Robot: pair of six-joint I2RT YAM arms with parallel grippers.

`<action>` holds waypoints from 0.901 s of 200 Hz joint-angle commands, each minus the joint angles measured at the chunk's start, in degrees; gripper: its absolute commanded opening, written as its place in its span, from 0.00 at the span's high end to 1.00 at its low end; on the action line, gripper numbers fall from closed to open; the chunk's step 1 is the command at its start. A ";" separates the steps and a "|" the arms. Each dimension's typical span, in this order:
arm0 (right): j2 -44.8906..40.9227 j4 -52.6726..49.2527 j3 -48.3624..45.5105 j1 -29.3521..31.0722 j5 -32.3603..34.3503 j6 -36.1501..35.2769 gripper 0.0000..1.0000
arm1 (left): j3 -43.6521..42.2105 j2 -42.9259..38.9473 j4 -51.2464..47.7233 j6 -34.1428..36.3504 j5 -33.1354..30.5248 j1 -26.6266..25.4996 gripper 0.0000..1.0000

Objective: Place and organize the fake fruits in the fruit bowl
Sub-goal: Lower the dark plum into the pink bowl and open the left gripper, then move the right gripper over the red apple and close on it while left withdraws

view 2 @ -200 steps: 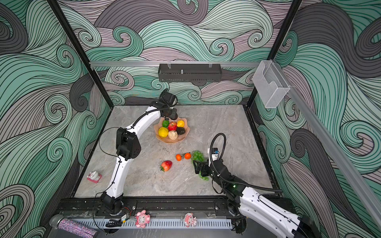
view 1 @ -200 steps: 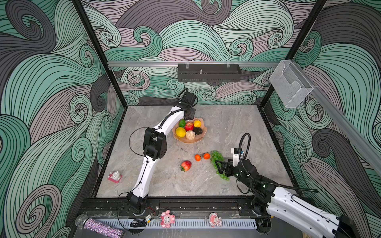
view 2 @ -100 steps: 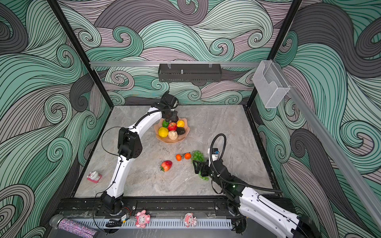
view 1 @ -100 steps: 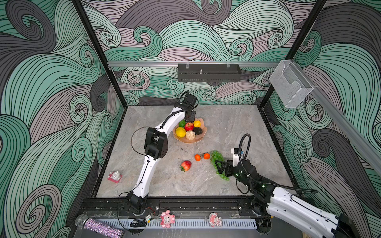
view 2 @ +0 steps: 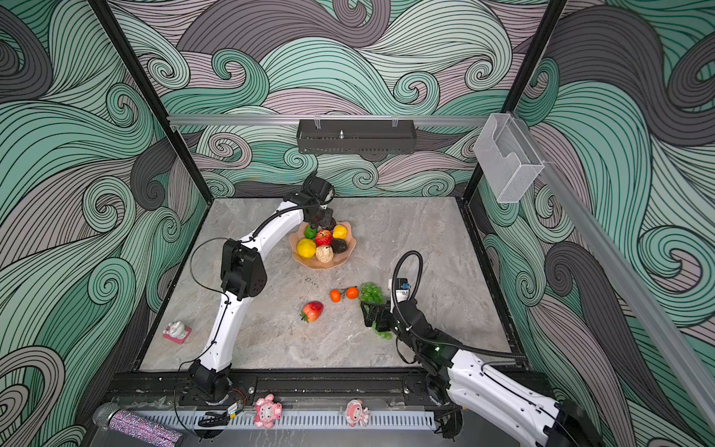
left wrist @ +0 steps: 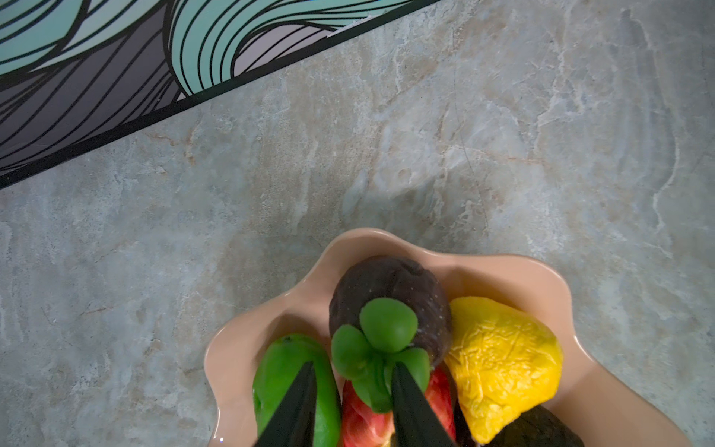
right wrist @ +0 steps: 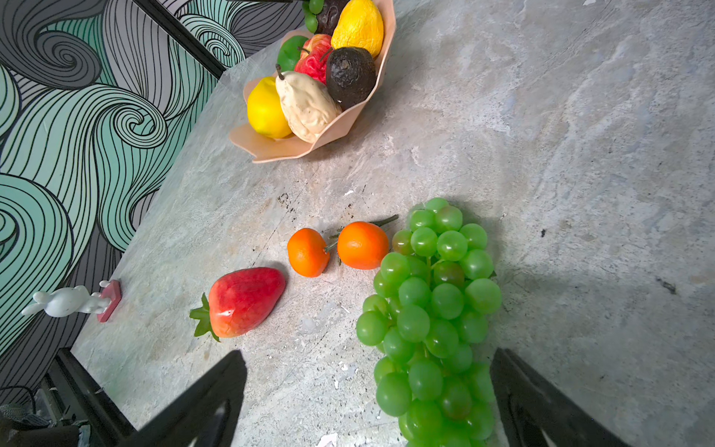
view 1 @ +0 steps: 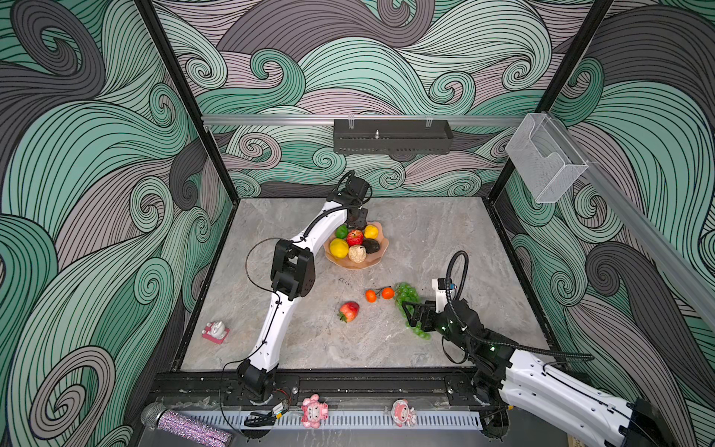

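Right now my left gripper point(left wrist: 352, 365) hangs over the far side of the fruit bowl point(left wrist: 271, 321). Its jaws are parted a little, with the green leafy cap of a dark fruit point(left wrist: 387, 286) between them; that fruit lies in the bowl beside a lime point(left wrist: 286, 371) and a red apple point(left wrist: 360, 422). My right gripper point(right wrist: 369, 356) is spread wide, low over the green grapes point(right wrist: 429, 302), which lie on the bench point(view 1: 425, 240) next to two oranges point(right wrist: 361, 245) and a strawberry point(right wrist: 243, 302), well apart from the bowl.
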 commanded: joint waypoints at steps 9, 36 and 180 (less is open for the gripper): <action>0.72 1.24 -0.20 -0.15 -0.20 -0.09 0.01 | -0.10 -5.53 -1.36 -1.43 1.88 0.42 0.60; 1.28 1.23 -0.02 -0.14 -0.29 -0.27 0.01 | -3.27 -8.63 0.03 -2.44 2.96 0.41 0.56; 20.90 -2.02 14.63 7.99 -5.11 -3.49 0.05 | -74.33 -69.29 28.59 -18.93 1.86 1.42 0.30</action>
